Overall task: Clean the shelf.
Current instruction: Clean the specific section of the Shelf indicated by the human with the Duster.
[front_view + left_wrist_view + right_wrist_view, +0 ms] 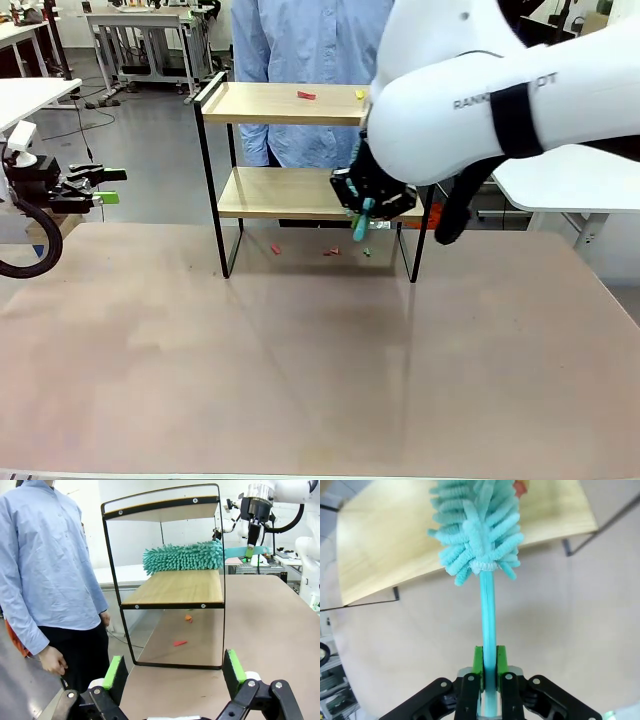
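Observation:
The shelf (280,104) stands at the table's far middle, two wooden boards in a black frame. My right gripper (366,203) is shut on the handle of a teal fluffy duster (488,625). The duster's head (182,556) lies over the lower board (175,587), close above the wood (385,555). A red scrap (306,95) and a yellow bit (360,94) sit on the top board. My left gripper (175,672) stands open off the table's left side (105,186), facing the shelf's end with nothing between its fingers.
Small red and orange scraps (330,251) lie on the table under the shelf, also seen from the side (180,643). A person in a blue shirt (310,50) stands right behind the shelf. The near half of the table (300,380) is bare.

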Available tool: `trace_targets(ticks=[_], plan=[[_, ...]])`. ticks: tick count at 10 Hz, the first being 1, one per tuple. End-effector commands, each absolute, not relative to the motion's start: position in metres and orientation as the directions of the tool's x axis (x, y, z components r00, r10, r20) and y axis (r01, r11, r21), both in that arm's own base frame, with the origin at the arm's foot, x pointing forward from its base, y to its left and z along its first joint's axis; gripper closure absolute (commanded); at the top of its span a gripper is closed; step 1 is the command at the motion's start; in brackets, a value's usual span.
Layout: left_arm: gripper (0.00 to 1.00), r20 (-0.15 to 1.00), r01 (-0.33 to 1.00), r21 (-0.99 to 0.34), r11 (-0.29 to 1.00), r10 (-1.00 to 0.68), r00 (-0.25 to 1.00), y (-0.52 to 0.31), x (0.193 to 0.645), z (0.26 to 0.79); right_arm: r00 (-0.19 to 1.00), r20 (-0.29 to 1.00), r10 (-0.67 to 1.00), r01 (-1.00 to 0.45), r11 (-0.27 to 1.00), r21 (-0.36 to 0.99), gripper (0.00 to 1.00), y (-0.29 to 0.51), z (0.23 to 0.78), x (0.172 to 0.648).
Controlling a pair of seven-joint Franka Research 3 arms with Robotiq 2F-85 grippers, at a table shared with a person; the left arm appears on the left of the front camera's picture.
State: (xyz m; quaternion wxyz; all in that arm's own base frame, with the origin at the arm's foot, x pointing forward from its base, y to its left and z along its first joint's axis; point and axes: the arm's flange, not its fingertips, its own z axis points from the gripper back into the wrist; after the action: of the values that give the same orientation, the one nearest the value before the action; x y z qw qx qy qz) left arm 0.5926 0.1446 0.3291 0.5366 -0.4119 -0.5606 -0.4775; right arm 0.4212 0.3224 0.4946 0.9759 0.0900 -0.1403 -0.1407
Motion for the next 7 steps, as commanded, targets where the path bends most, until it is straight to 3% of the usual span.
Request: trace_targets(ticks=[1,4,5,6,7], plan=[[0.00,0.995,0.975,0.097,0.201,-0.056,-0.088,0.144,0.591,0.333,0.930,0.227,-0.289,0.255,0.952,0.167,0.87,0.286,0.500,0.410],[0.00,0.995,0.975,0.097,0.201,-0.056,-0.088,0.144,0.591,0.333,0.895,0.304,-0.327,0.331,0.943,0.040,0.87,0.260,0.509,0.398],[0.00,0.995,0.975,0.097,0.201,-0.056,-0.088,0.144,0.591,0.333,0.887,0.363,-0.286,0.298,0.954,0.024,0.87,0.256,0.518,0.390],[0.00,0.995,0.975,0.097,0.201,-0.056,-0.088,0.144,0.591,0.333,0.887,0.423,-0.183,0.161,0.983,0.087,0.87,0.266,0.527,0.380],[0.00,0.995,0.975,0.097,0.201,-0.056,-0.088,0.144,0.591,0.333,0.903,0.299,-0.310,0.304,0.950,0.066,0.87,0.261,0.512,0.403]])
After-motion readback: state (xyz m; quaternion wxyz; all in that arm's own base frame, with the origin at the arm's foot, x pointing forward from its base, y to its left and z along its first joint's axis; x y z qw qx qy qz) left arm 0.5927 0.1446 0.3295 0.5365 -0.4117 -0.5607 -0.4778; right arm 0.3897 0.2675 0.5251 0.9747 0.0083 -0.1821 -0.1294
